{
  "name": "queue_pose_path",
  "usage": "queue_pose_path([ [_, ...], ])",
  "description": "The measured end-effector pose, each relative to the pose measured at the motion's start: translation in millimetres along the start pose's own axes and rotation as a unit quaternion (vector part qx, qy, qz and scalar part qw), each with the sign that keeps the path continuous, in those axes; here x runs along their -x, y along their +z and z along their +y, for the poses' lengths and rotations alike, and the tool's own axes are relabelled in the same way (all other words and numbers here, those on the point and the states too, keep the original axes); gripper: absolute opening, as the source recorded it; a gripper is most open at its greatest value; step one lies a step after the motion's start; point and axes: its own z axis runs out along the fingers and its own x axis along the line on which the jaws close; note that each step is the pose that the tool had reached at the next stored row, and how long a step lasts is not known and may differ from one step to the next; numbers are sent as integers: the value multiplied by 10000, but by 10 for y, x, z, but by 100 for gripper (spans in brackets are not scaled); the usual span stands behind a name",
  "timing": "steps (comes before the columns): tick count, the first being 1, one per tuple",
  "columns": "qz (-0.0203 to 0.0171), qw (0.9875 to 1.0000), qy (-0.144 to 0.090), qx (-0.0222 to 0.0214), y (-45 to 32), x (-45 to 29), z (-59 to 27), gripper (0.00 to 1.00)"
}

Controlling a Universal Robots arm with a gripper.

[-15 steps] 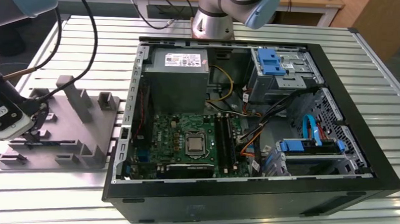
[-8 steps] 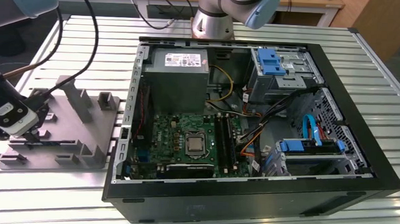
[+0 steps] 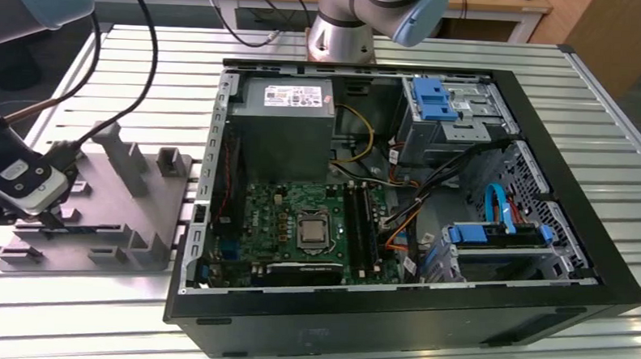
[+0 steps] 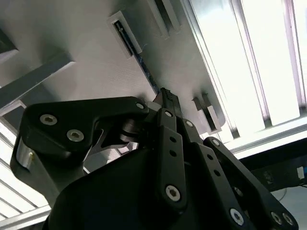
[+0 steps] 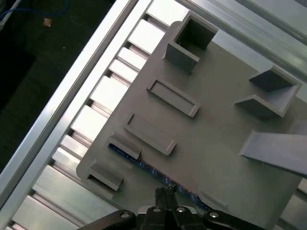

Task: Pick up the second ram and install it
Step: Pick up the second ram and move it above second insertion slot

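The tool [image 5: 165, 192] is down on the grey tray [image 5: 216, 139], its dark jointed fingers drawn together on the upper edge of the memory stick [image 5: 144, 165], so it looks clamped on the stick. The stick is a thin dark board with a bluish edge. It is in the tray, standing on its long edge between low moulded blocks, probably so that its flat faces can be pinched from above. The tray is matte plastic with square pockets and ribs, and it lies by the edge of the bench [image 3: 584, 85] at the exterior view's left. The bench is ribbed bright aluminium. In the middle of it the black computer case [image 3: 401, 313] lies open side up, presenting the green board [image 3: 296, 227] and its long black memory slots [image 3: 362, 226].
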Motion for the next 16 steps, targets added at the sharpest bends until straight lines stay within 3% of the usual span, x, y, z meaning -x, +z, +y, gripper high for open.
queue_pose_path([
  [8, 11, 9995, -310, 8, 0, 1, 0, 10],
  [16, 21, 9982, -594, 15, 0, 0, 0, 10],
])
